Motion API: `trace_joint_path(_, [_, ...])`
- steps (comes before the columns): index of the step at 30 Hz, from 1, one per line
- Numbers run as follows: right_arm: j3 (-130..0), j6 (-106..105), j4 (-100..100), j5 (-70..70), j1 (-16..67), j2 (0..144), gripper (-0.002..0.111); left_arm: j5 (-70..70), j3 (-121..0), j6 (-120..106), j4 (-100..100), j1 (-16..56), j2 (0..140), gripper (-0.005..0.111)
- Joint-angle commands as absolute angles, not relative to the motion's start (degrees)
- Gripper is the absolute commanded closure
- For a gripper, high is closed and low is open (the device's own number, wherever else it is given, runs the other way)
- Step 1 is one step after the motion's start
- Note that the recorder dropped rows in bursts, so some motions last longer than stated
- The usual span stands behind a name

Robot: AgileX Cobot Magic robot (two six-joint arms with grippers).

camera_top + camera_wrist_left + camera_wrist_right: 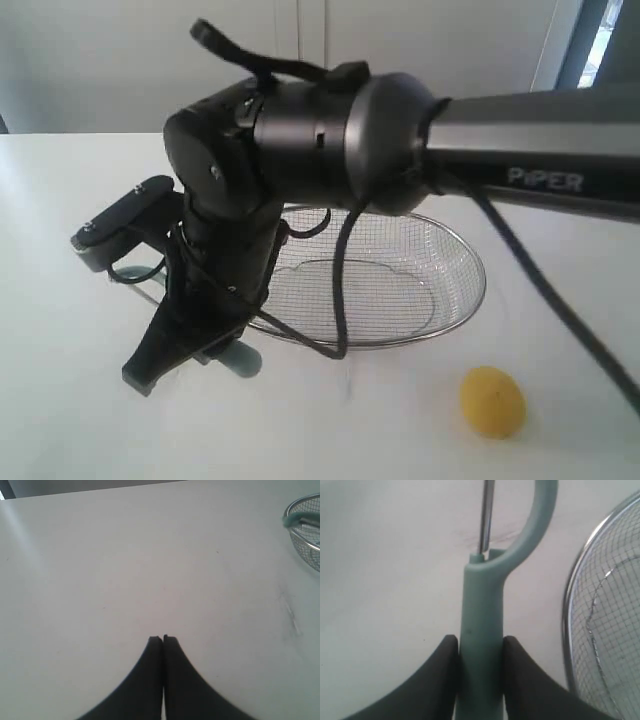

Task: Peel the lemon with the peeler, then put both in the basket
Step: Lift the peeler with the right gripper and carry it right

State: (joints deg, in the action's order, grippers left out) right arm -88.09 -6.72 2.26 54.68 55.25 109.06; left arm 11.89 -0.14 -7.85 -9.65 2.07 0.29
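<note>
The lemon [492, 401] lies on the white table in front of the basket, towards the right, touched by nothing. The wire-mesh basket [470, 300] stands mid-table with nothing visible in it. My right gripper [195, 345] reaches across to the basket's left side and is shut on the peeler [243, 360]. In the right wrist view its gripper [480, 642] clamps the teal handle of the peeler [481, 605] from both sides, with the looped head and metal blade [485, 515] pointing away over the table. My left gripper [163, 639] is shut on nothing above bare table.
The right arm [520, 130] spans the exterior view above the basket and hides its far rim. A cable [343, 300] hangs over the mesh. The basket rim [568, 615] runs close beside the held peeler. Another stretch of basket rim [302, 527] shows in the left wrist view.
</note>
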Motion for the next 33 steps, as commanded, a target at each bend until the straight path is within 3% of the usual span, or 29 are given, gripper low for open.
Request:
trace_joint_path(1, [-87.97,-7.31,-0.88,57.33,55.34,104.41,0.108,12.07,0.00,-7.72,-10.05,1.92,0.00,0.107])
trace_joint_path(9, [-87.97,-7.31,-3.80,60.07,54.54,97.89,0.108,12.07,0.00,-7.72,-10.05,1.92,0.00,0.107])
trace_joint_path(33, [-87.87,-7.67,-5.19,69.54,41.09,82.33,0.108,12.07,0.00,-7.72,-10.05,1.92,0.00,0.107])
